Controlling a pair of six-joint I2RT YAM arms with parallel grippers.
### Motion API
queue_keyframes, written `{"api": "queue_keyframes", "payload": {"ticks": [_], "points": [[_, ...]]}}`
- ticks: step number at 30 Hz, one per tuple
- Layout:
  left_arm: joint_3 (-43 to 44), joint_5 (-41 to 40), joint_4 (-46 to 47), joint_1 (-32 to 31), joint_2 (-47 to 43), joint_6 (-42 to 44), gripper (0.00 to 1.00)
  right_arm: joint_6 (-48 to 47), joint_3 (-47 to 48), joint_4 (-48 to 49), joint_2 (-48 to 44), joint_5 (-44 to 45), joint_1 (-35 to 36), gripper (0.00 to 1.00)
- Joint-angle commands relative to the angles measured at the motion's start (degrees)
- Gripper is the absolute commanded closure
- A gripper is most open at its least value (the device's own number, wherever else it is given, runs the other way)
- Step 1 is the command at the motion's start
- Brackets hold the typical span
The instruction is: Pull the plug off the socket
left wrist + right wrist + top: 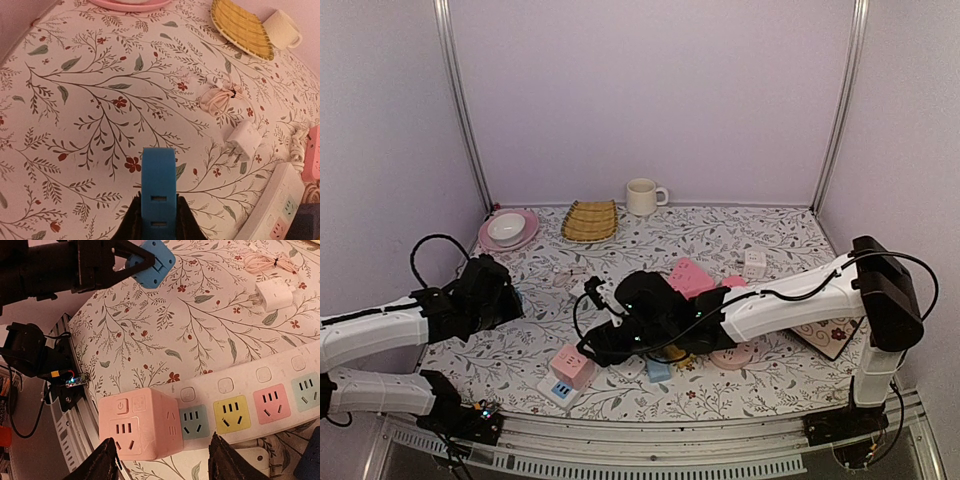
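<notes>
- Power strip [260, 390] has nothing holding it down; a skewed pull could drag it along;
- pink cube plug [137, 422] sits at the strip's end, with the right gripper [165, 462] spread open over it;
- left gripper [158, 212] clamps a blue block [158, 175], well away from the strip.

power strip [245, 380] cut off at right edge, plate [125, 5] cropped at top
</notes>
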Motion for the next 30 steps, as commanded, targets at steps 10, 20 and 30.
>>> {"api": "queue_keyframes", "payload": {"ticks": [10, 20, 30], "points": [[-4.2, 8.3, 8.4, 6.6, 2.1, 5.5, 0.89, -0.4, -1.5, 0.9, -4.2, 2.1, 0.0, 0.35], [-3.8, 10.7, 9.3, 7.0, 2.2, 7.2, 0.60, -0.3, -2.7, 1.5, -5.1, 2.6, 0.0, 0.35], [-3.5, 14.2, 9.3, 6.9, -0.3, 8.5, 0.33, -0.4, -4.3, 1.7, -5.9, 3.6, 0.0, 0.33]]}}
